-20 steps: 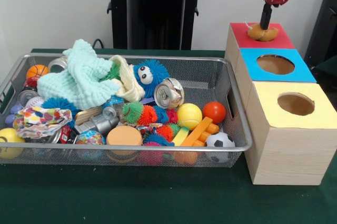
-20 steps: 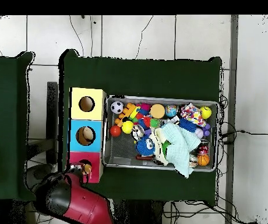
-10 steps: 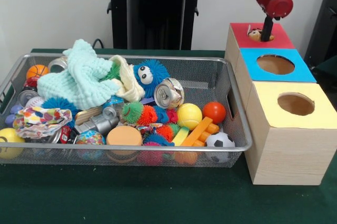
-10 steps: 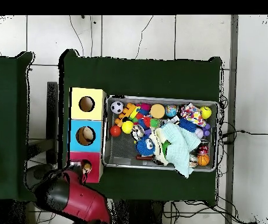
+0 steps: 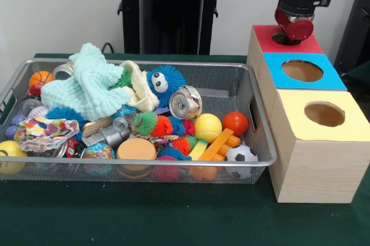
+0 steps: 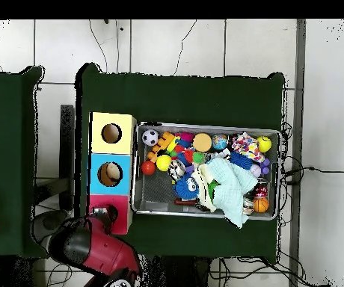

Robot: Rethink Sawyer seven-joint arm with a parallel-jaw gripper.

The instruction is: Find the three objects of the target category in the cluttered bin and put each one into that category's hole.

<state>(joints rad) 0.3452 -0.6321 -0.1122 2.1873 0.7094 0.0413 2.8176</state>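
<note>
The red-topped box (image 5: 306,42) stands at the far end of a row of three boxes, and its dark hole (image 5: 283,39) shows nothing inside. My gripper (image 5: 292,33) reaches down into that hole, hidden behind the arm's red and black wrist (image 5: 298,11). In the overhead view the arm (image 6: 85,248) reaches the red box (image 6: 109,214) from below. The wire mesh bin (image 5: 263,159) holds several toys: spiky balls, a blue fuzzy toy (image 5: 165,82), a crushed can (image 5: 185,102), a mint cloth (image 5: 87,87) and a small football (image 5: 241,154).
A blue-topped box (image 5: 302,71) and a yellow-topped box (image 5: 324,116) stand in the row, each with a round hole. Something tan lies in the blue hole (image 6: 111,173). The bin (image 6: 141,205) sits close beside the boxes on green cloth.
The tan object that lay on the red box's hole has sunk into it and is out of sight. The wrist has come lower over the hole and now covers the gripper.
</note>
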